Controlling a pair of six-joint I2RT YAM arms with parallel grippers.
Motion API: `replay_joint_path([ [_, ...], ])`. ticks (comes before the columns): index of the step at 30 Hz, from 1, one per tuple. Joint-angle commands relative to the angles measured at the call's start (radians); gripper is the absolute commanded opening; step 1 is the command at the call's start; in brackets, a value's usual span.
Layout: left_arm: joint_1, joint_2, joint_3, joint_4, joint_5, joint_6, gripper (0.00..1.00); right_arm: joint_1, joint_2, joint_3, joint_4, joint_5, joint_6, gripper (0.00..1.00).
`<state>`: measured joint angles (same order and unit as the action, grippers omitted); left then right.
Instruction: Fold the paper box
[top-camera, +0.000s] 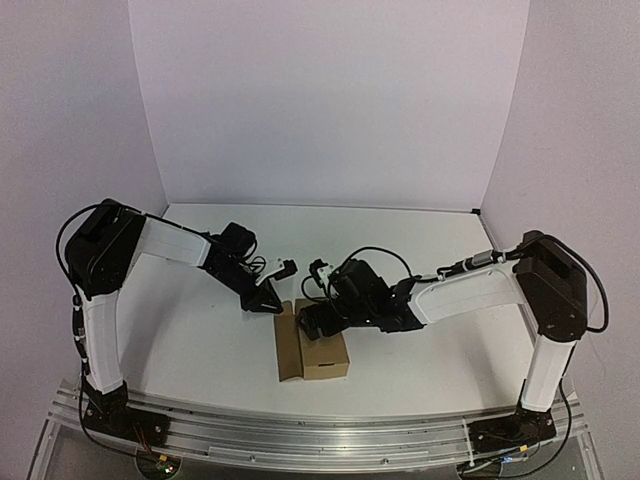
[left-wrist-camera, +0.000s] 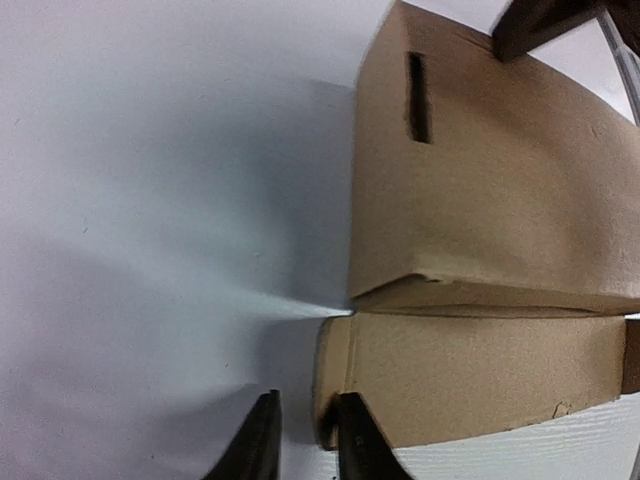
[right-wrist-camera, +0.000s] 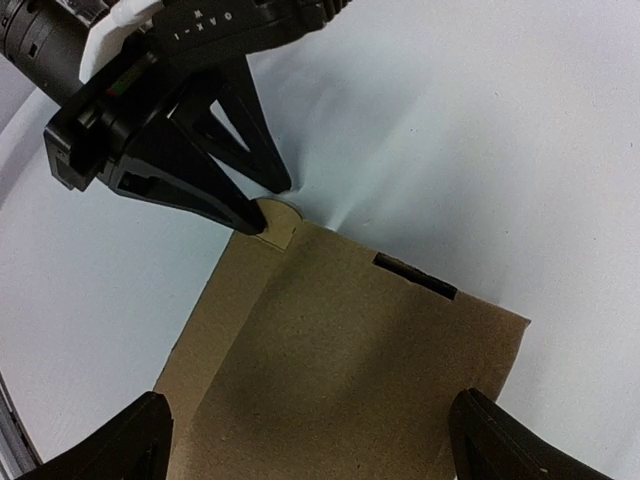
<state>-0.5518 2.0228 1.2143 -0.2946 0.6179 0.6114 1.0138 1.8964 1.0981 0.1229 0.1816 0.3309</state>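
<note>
With the left gripper (left-wrist-camera: 307, 412) nearly closed beside the paper box's (left-wrist-camera: 480, 230) corner tab (left-wrist-camera: 335, 365), grip uncertain, the tab could be missed; the right gripper (right-wrist-camera: 312, 420) is spread wide, empty.

Your left arm (top-camera: 100, 320) and right arm (top-camera: 470, 295) wear white shells between black joints, and black cables (top-camera: 385, 255) loop out behind the wrists. Behind the left gripper (right-wrist-camera: 273, 210) and its pointed black fingers (right-wrist-camera: 215, 195), a black housing (right-wrist-camera: 215, 18) carries white lettering.
</note>
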Motion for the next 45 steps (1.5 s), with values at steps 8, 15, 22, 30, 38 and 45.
replay_joint_path([
  [8, -0.055, -0.066, -0.023, -0.035, 0.052, 0.081, 0.00, -0.001, 0.113, 0.043, -0.155, -0.118, -0.072, 0.95],
  [15, -0.062, -0.104, -0.010, -0.126, 0.065, 0.029, 0.00, 0.000, 0.113, 0.083, -0.161, -0.168, -0.229, 0.95],
  [22, -0.062, -0.178, -0.091, -0.259, 0.131, -0.065, 0.29, 0.001, 0.102, 0.081, -0.175, -0.242, -0.489, 0.95],
  [30, 0.036, -0.345, -0.108, -0.634, 0.327, 0.326, 0.60, 0.026, 0.150, 0.132, -0.294, -0.318, -0.906, 0.96],
  [38, 0.085, -0.366, -0.052, -0.517, 0.287, 0.431, 0.65, 0.084, 0.295, 0.331, -0.388, -0.329, -1.212, 0.96],
  [45, 0.069, -0.326, -0.081, -0.445, 0.253, 0.690, 0.71, 0.086, 0.272, 0.394, -0.398, -0.315, -1.183, 0.97],
])
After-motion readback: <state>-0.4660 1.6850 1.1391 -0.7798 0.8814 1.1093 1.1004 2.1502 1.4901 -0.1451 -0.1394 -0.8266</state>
